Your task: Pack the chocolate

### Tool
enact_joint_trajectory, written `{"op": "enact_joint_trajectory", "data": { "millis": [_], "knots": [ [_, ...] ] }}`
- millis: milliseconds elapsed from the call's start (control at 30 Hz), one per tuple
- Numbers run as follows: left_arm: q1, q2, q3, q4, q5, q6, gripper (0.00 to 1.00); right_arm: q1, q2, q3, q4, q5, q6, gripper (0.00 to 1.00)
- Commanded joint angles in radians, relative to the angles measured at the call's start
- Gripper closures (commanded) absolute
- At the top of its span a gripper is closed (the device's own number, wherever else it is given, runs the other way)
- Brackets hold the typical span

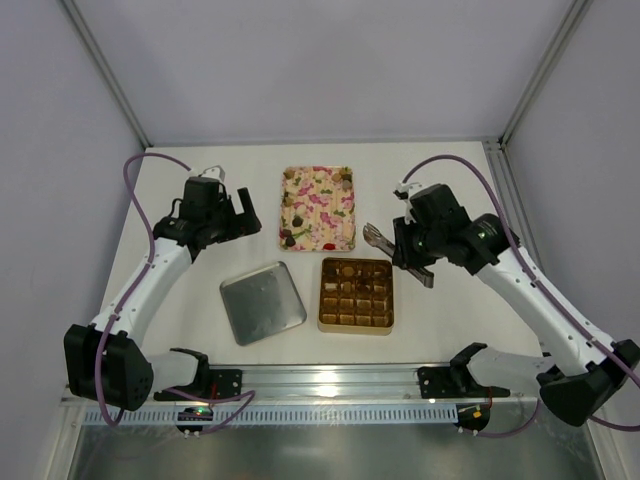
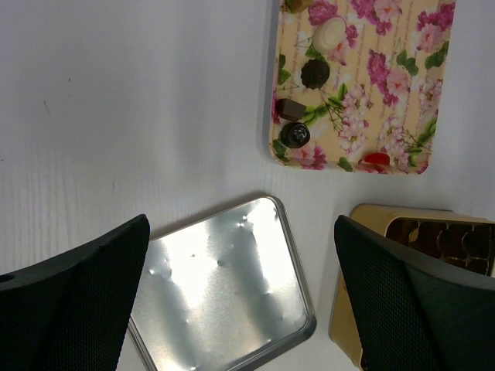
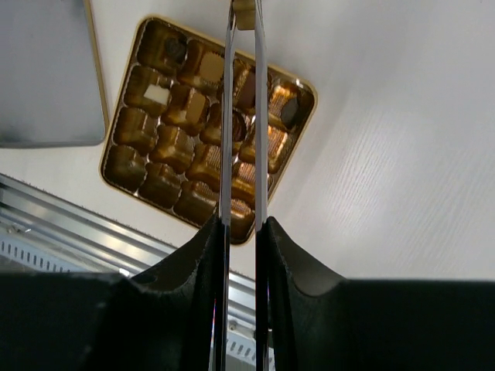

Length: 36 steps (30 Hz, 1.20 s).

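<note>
Chocolates lie on the floral tray (image 1: 318,208): a dark fluted one (image 2: 315,73), a dark round one (image 2: 294,134), a white one (image 2: 332,32) and a red one (image 2: 377,159). The gold box (image 1: 356,295) holds a few pieces in its cells, such as a dark one (image 3: 290,112) and a white one (image 3: 157,94). My right gripper (image 3: 241,224) is shut on metal tongs (image 3: 243,116), whose blades reach over the box towards the tray. Whether the tong tips hold anything is unclear. My left gripper (image 2: 240,297) hangs open above the silver lid (image 2: 224,294), left of the tray.
The silver lid (image 1: 262,301) lies left of the gold box. An aluminium rail (image 1: 330,378) runs along the near table edge. Frame posts stand at the back corners.
</note>
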Motion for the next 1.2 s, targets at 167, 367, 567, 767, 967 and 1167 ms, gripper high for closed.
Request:
{"op": "enact_joint_trajectory", "data": {
  "millis": [167,367,567,767,967,1167],
  "knots": [
    [0.002,-0.018,0.033,0.007,-0.006,0.016,0.00,-0.001,-0.215,-0.208,-0.042,-0.060,0.081,0.74],
    [0.002,-0.016,0.031,0.007,-0.012,0.017,0.00,-0.001,-0.258,-0.247,-0.074,-0.075,0.079,0.74],
    [0.000,-0.013,0.031,0.004,-0.011,0.016,0.00,0.001,-0.270,-0.265,-0.088,-0.083,0.075,0.74],
    [0.002,-0.012,0.031,0.006,-0.012,0.016,0.00,0.001,-0.283,-0.279,-0.100,-0.092,0.078,0.74],
    [0.002,-0.013,0.031,0.006,-0.012,0.016,0.00,0.003,-0.281,-0.287,-0.110,-0.101,0.084,0.73],
    [0.002,-0.010,0.033,0.006,-0.009,0.017,0.00,0.004,-0.281,-0.294,-0.113,-0.106,0.089,0.69]
  ]
}}
